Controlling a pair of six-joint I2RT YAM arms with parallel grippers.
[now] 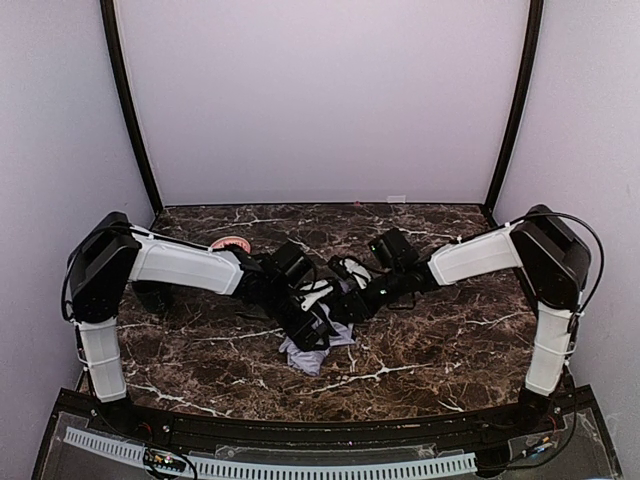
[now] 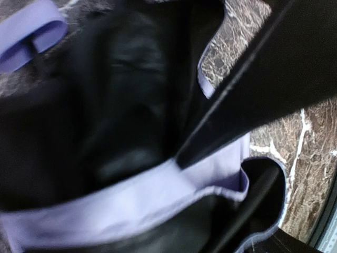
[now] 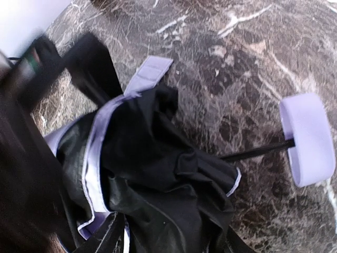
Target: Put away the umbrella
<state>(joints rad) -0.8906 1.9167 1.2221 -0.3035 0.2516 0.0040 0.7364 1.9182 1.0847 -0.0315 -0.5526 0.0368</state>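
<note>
Item: your umbrella, compact, lying near the middle of the table. Canopy crumpled in a heap, black underside outward, lavender edging showing. Thin black shaft juts sideways to a small lavender handle.

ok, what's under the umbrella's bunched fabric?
The thin black shaft runs out from under the bunched umbrella to the lavender handle, over the marble table. The rest of the shaft and any ribs are covered by black folds.
</note>
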